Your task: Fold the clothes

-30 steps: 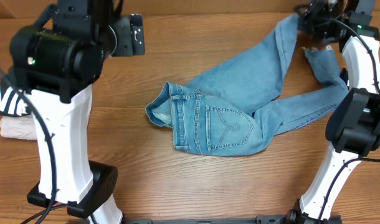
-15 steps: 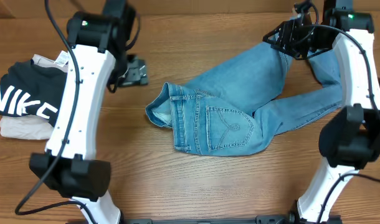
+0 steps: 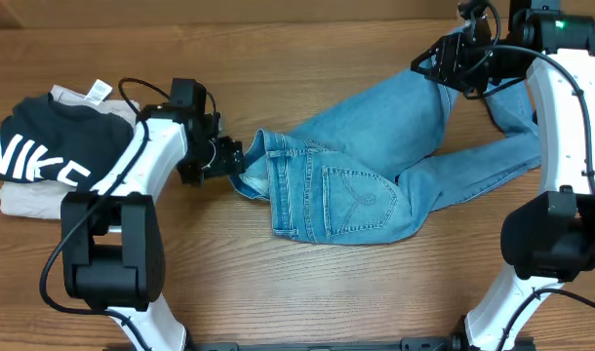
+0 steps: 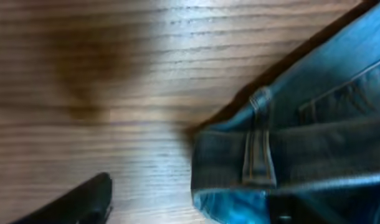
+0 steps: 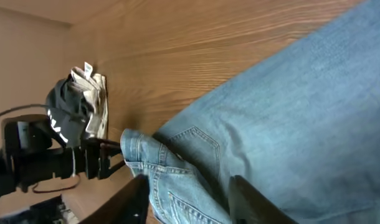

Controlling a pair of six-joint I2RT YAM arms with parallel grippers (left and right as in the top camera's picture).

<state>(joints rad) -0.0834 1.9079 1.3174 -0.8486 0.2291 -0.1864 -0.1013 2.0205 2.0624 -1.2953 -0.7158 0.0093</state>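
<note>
Our left gripper (image 3: 229, 162) stands open-jawed at the waistband (image 4: 321, 152) corner; our right gripper (image 3: 454, 72) hovers above a leg end of the jeans (image 3: 361, 185), which lie crumpled on the table (image 3: 307, 292). We should push past the belt loop (image 4: 258, 158) before closing, so the thick band cannot slip.

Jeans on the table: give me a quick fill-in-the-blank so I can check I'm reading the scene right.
The left gripper is at the ____ of the jeans.
The right gripper hovers above one ____ of the jeans.
The black top lies on the robot's ____ side of the table.
Missing words: waistband; leg; left.
</note>
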